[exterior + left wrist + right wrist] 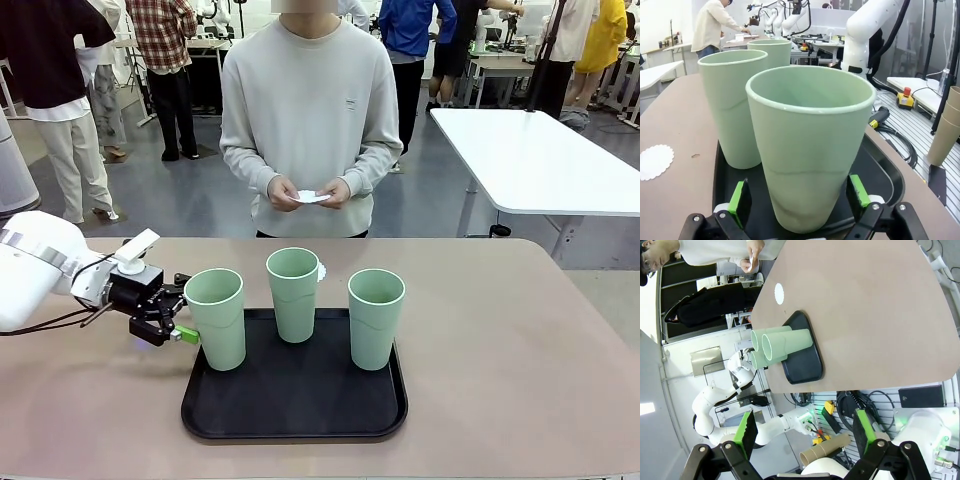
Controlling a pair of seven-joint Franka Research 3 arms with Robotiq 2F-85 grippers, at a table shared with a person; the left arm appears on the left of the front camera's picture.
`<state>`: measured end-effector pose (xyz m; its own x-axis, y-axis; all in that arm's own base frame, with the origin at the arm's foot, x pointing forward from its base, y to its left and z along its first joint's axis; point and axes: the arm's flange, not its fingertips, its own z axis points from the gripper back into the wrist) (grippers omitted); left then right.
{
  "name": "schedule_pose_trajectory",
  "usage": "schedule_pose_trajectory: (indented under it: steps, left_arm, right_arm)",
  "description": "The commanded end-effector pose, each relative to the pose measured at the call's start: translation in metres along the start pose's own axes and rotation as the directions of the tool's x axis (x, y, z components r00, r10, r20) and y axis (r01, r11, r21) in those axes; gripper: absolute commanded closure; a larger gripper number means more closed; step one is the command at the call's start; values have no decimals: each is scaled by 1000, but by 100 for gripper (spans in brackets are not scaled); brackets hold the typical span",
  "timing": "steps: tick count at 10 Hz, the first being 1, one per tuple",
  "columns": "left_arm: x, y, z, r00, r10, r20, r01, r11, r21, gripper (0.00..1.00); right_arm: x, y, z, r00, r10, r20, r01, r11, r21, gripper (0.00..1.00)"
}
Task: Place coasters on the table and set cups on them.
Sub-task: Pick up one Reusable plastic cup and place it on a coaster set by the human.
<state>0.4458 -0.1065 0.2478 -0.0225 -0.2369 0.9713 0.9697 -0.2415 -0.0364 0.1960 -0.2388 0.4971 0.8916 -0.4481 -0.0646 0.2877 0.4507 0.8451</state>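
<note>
While the left arm's jaws stand wide around the cup point(215, 318) at the tray's point(300, 420) nine o'clock, best close squarely, low down, then lift straight toward the coaster point(655, 161) past twelve o'clock.

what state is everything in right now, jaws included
left gripper, jaws open either side of the left cup, not clamped
right gripper, jaws open, nothing between them
left cup, upright on the tray
middle cup, upright on the tray
right cup, upright on the tray
table coaster, flat on the table, no cup on it
held coaster, in the person's hands, not yet placed
</note>
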Motion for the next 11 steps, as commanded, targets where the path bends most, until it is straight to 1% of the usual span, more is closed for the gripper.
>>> schedule_pose_trajectory:
  steps: [1,4,7,9,10,11]
  left_arm:
    - [2,7,-13,1000,4,-14,-4,1000,-6,0]
    - [1,6,-28,1000,4,-17,-4,1000,-26,0]
    - [-1,6,-46,1000,-7,-26,5,998,-70,0]
    - [0,5,-54,999,-37,-12,36,996,-86,0]
    - [-1,5,-53,999,-52,2,52,994,-97,20]
    - [-1,3,-52,999,-54,1,54,993,-108,60]
  right_arm:
    - [-1,0,-1,1000,11,-3,-11,1000,20,0]
    - [-1,0,-1,1000,11,-3,-11,1000,20,0]
    - [-1,0,-1,1000,11,-3,-11,1000,20,0]
    - [-1,0,-1,1000,11,-3,-11,1000,20,0]
    - [-1,0,-1,1000,11,-3,-11,1000,20,0]
    - [-1,0,-1,1000,11,-3,-11,1000,20,0]
